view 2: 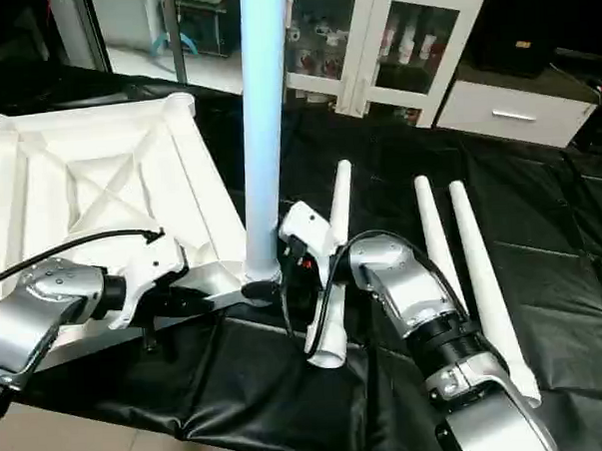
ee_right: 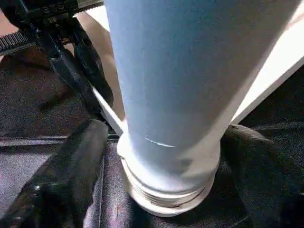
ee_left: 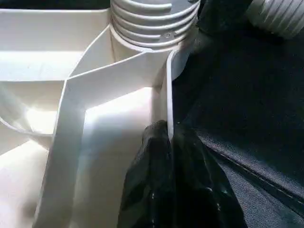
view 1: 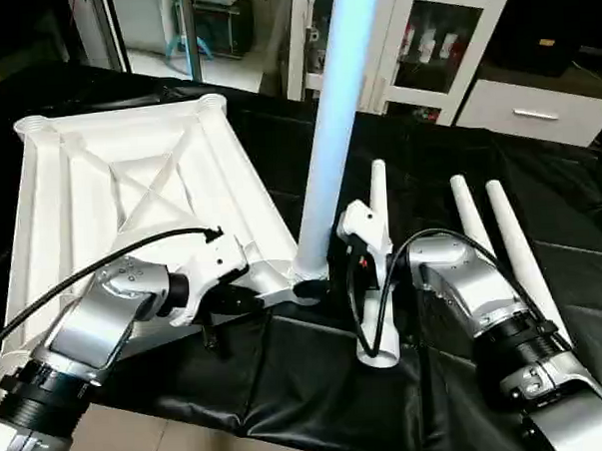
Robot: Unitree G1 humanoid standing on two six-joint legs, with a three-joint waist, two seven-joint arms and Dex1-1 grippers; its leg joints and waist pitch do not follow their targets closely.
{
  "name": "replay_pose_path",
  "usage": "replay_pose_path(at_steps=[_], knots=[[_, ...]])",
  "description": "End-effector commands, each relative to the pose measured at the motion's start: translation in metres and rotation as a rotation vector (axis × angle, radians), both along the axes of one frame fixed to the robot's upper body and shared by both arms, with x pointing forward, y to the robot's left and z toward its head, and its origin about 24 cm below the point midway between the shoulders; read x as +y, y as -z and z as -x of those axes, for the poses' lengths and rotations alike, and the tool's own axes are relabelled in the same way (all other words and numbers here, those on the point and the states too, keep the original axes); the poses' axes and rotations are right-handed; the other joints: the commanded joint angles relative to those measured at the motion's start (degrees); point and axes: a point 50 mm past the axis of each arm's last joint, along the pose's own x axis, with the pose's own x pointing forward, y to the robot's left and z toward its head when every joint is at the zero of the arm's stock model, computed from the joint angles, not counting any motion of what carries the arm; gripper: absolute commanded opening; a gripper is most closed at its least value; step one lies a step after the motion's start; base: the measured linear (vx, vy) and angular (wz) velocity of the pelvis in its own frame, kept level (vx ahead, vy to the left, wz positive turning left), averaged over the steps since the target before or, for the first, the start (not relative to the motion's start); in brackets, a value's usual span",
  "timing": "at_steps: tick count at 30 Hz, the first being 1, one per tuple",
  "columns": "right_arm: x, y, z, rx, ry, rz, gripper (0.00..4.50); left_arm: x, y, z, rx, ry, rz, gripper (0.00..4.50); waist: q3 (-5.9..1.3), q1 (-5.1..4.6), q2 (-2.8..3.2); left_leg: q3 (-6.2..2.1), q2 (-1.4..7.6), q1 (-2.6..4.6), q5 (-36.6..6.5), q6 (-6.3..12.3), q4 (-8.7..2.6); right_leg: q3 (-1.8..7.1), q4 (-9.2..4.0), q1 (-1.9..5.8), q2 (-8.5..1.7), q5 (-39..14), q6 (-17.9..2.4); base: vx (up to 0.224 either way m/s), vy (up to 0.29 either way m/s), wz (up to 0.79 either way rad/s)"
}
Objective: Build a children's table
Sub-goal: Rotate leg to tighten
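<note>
The children's table's white tabletop (view 1: 129,183) lies ribbed side up on the left of the black-covered work table. One white leg (view 1: 332,134) stands upright in the tabletop's near right corner socket (ee_left: 152,23). My left gripper (ee_left: 168,147) is shut on the tabletop's rim just beside that socket. My right gripper (ee_right: 166,156) reaches in from the right and hugs the leg's threaded base, one black finger (ee_right: 71,166) on each side. Three loose legs lie to the right: one (view 1: 378,197) under my right wrist, two more (view 1: 517,246) side by side.
The black cover (view 1: 288,386) ends at the table's front edge near me, with pale floor (view 1: 141,442) below. White glass-door cabinets (view 1: 428,40) stand behind the table. My left wrist cable (view 1: 83,270) arcs over the tabletop.
</note>
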Motion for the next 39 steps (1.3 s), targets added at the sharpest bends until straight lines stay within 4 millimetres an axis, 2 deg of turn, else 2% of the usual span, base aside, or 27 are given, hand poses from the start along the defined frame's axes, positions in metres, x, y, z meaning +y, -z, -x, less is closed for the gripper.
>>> replay_pose_path(at_steps=[1,6,11,23,26,29,30,31,32,33,37,39], knots=[[-0.003,-0.001,-0.002,-0.015,0.002,0.014,3.68,-0.014,-0.013,0.000,-0.046,0.099,0.040,0.00,-3.62,-0.23,1.41,1.00,0.41,0.20,-7.5,0.53,-3.98,2.33,-2.75,4.22,-2.41,-4.4,-12.8,0.000,0.000,0.00],[-0.002,-0.001,-0.002,-0.012,-0.002,0.009,3.31,-0.014,-0.012,0.000,-0.042,0.101,0.039,0.00,-3.69,-0.20,1.60,0.99,0.36,0.24,-7.0,0.67,-3.91,2.31,-2.62,4.27,-2.36,-3.2,-13.2,0.000,0.000,0.00],[-0.002,0.001,0.000,-0.002,-0.015,0.007,2.85,-0.014,-0.012,0.000,-0.037,0.102,0.036,0.00,-3.70,-0.19,1.53,1.02,0.36,0.25,-7.3,0.65,-3.88,2.30,-2.66,4.28,-2.36,-3.4,-13.3,0.000,0.000,0.00],[0.000,0.006,0.000,0.014,-0.005,-0.001,2.72,-0.011,-0.011,0.002,-0.025,0.101,0.031,0.00,-3.67,-0.23,1.44,0.98,0.38,0.24,-7.6,0.59,-3.86,2.30,-2.62,4.26,-2.39,-4.2,-13.2,0.000,0.000,0.00],[0.002,0.009,-0.003,0.015,0.056,-0.002,2.72,-0.012,-0.010,0.000,-0.032,0.080,0.033,0.00,-3.60,-0.37,1.39,1.00,0.38,0.20,-8.3,0.34,-3.89,2.34,-2.72,4.19,-2.46,-5.5,-13.0,0.000,0.000,0.00],[0.009,0.024,-0.010,0.020,0.259,-0.002,2.72,-0.019,-0.006,-0.014,-0.079,-0.043,0.048,0.00,-3.11,-0.79,1.26,1.01,0.32,0.07,-11.3,-0.93,-4.12,2.41,-3.33,3.89,-2.44,-11.0,-11.7,0.000,0.000,0.00],[0.014,0.029,-0.010,0.037,0.312,-0.008,2.72,-0.022,-0.005,-0.021,-0.101,-0.096,0.049,0.00,-2.84,-0.87,1.13,0.98,0.29,0.54,-14.4,-1.78,-4.21,2.33,-4.14,3.60,-2.56,-17.5,-10.1,0.000,0.000,0.00],[0.016,0.031,-0.009,0.044,0.329,-0.009,2.72,-0.024,-0.004,-0.023,-0.109,-0.116,0.049,0.00,-2.92,-0.88,1.20,0.69,0.30,0.74,-16.2,-2.36,-4.24,2.30,-4.37,3.63,-2.77,-21.6,-8.8,0.000,0.000,0.00],[0.018,0.033,-0.009,0.044,0.352,-0.006,2.72,-0.025,-0.004,-0.025,-0.115,-0.134,0.048,0.00,-3.09,-0.96,1.02,0.54,0.38,0.60,-16.1,-2.18,-4.35,2.29,-4.43,3.78,-2.84,-21.6,-8.2,0.000,0.000,0.00],[0.023,0.037,-0.010,0.047,0.401,0.002,2.72,-0.027,-0.003,-0.029,-0.125,-0.169,0.047,0.00,-3.09,-1.09,1.17,0.56,0.42,0.55,-15.7,-2.18,-4.37,2.34,-4.31,3.66,-2.77,-20.8,-8.3,0.000,0.000,0.00],[0.040,0.048,-0.013,0.072,0.569,0.032,2.70,-0.033,-0.003,-0.043,-0.156,-0.301,0.059,0.00,-3.12,-1.73,0.99,0.56,0.20,0.41,-15.5,-2.27,-4.35,2.30,-4.40,3.49,-2.68,-20.6,-8.1,0.000,0.000,0.00],[0.050,0.049,-0.015,0.076,0.650,0.041,2.70,-0.034,-0.003,-0.051,-0.179,-0.366,0.054,0.00,-3.22,-1.75,1.02,0.51,0.09,0.49,-15.3,-2.33,-4.28,2.26,-4.39,3.42,-2.69,-21.1,-7.7,0.000,0.000,0.00]])
